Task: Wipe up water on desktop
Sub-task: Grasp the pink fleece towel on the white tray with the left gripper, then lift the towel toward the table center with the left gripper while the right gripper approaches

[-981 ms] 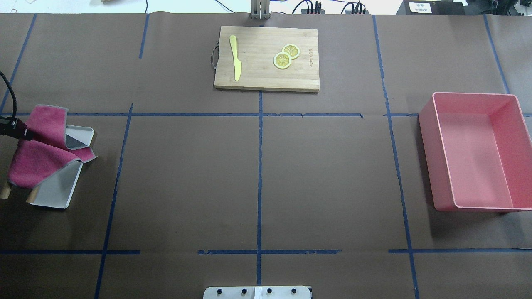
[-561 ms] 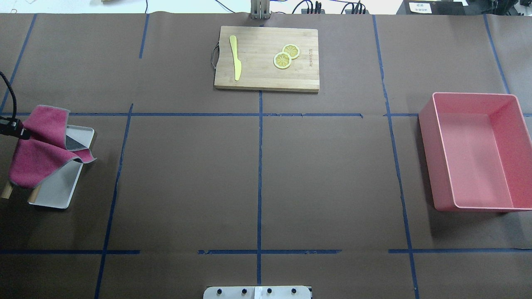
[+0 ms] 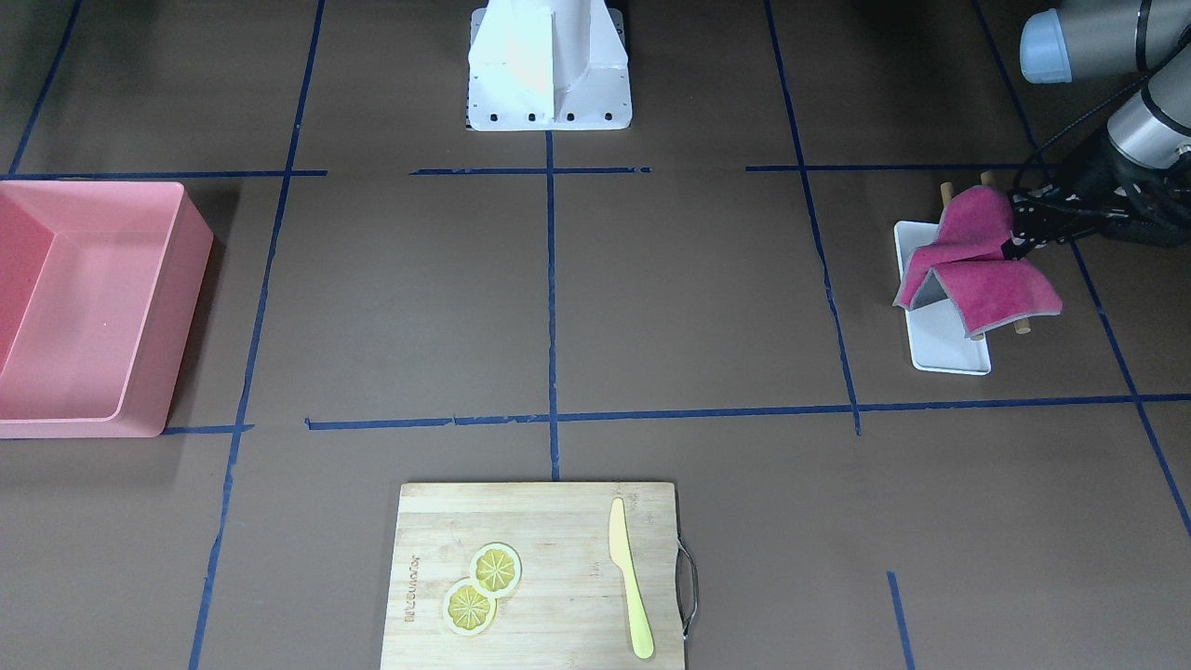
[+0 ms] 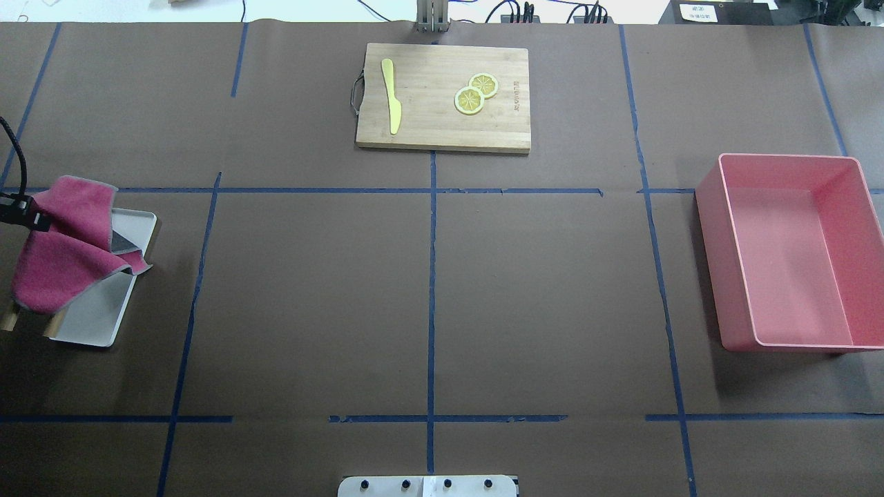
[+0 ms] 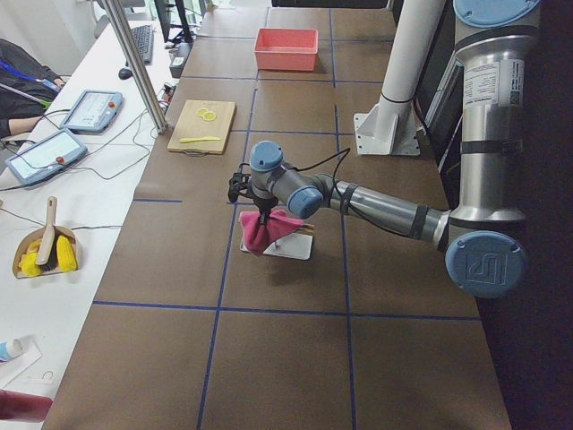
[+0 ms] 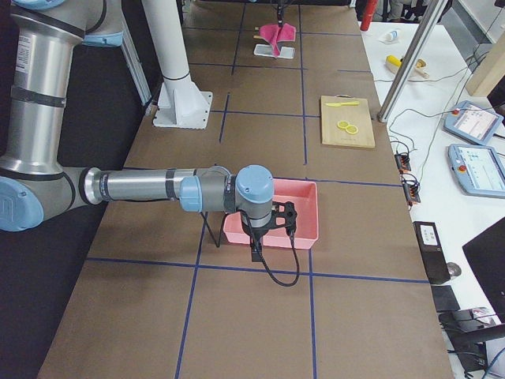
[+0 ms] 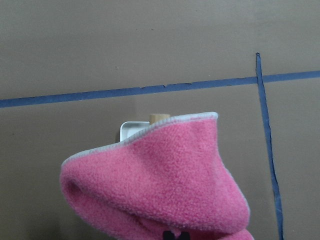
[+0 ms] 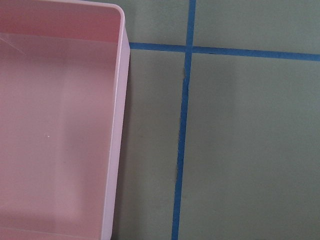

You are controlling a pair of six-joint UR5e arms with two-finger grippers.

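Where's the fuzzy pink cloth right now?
At the far left edge of the overhead view, on the robot's left side: the pink cloth hangs from the left tool, over the white tray.

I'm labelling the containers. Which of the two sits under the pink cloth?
The flat white rectangular tray, beneath the pink fleece cloth gripped by the left pincer; the deep pink plastic bin stands uncovered.

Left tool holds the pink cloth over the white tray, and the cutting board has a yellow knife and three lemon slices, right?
Not three: the overhead view shows two lemon slices with the yellow knife on the cutting board. The left tool does hold the pink cloth over the white tray.
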